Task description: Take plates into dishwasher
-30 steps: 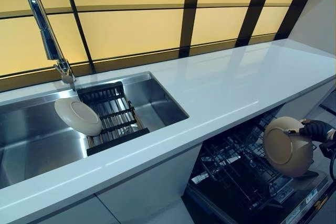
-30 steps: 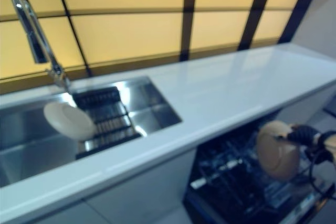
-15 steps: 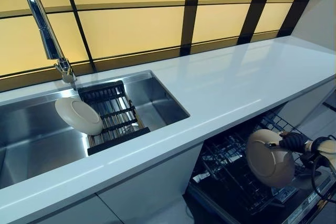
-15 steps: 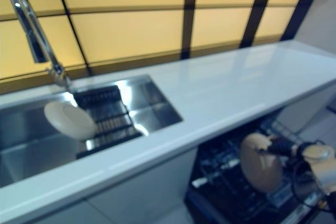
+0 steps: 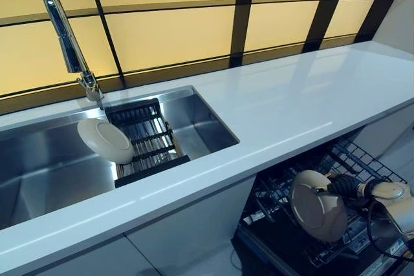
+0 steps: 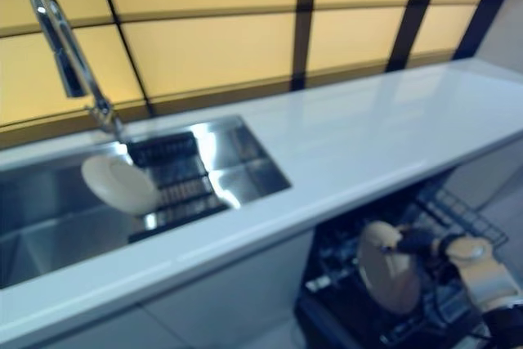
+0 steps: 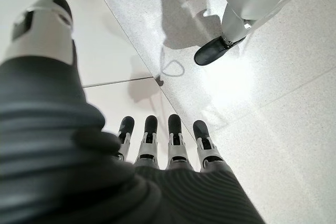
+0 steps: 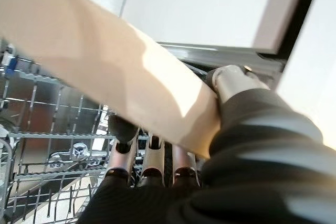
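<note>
My right hand [image 5: 344, 186] is shut on the rim of a beige plate [image 5: 315, 205], held on edge over the open dishwasher's wire rack [image 5: 352, 163] under the counter. In the right wrist view the beige plate [image 8: 110, 72] runs between my thumb [image 8: 231, 80] and the fingers [image 8: 123, 140], with the rack [image 8: 37, 129] just beyond. A second, white plate [image 5: 105, 141] leans against the black drying rack [image 5: 145, 137] in the steel sink [image 5: 39, 172]. My left hand [image 7: 163, 148] hangs with straight fingers over the floor, holding nothing.
A tall chrome tap [image 5: 65, 37] stands behind the sink. The white worktop [image 5: 304, 101] runs to the right above the dishwasher. White cabinet fronts [image 5: 187, 237] lie below it, left of the dishwasher.
My right hand has carried the beige plate left and down, closer over the dishwasher rack. The camera has shifted a little as well. The white plate in the sink has stayed put.
</note>
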